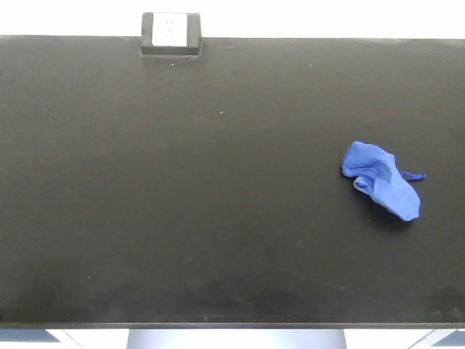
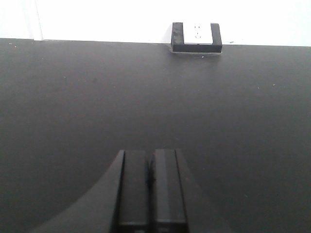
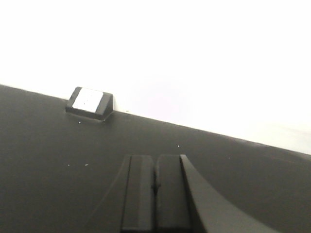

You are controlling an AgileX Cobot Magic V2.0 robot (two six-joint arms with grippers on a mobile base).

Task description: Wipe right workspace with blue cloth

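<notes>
Blue cloth (image 1: 381, 178), bunched in soft folds with a thin thread tail pointing right, lies on the right part of the matte black benchtop (image 1: 182, 218) in the front-facing view, well apart from the socket box (image 1: 171, 34) at the far edge; neither of my arms shows in this view. Left wrist view: my left gripper (image 2: 151, 187) has its two dark fingers pressed together with nothing between them, poised over bare bench, socket box (image 2: 197, 37) ahead; no cloth in sight. Right wrist view: my right gripper (image 3: 155, 191) is likewise closed and empty, tilted, with the socket box (image 3: 89, 101) far off to its left and the cloth out of frame. Judgement: the step in hand is fetching the cloth, and my right arm is the nearer one. I should spread the jaws before descending, aim for the thick middle of the bunch rather than the thread, and pinch enough fabric to leave a flat pad beneath for wiping.
</notes>
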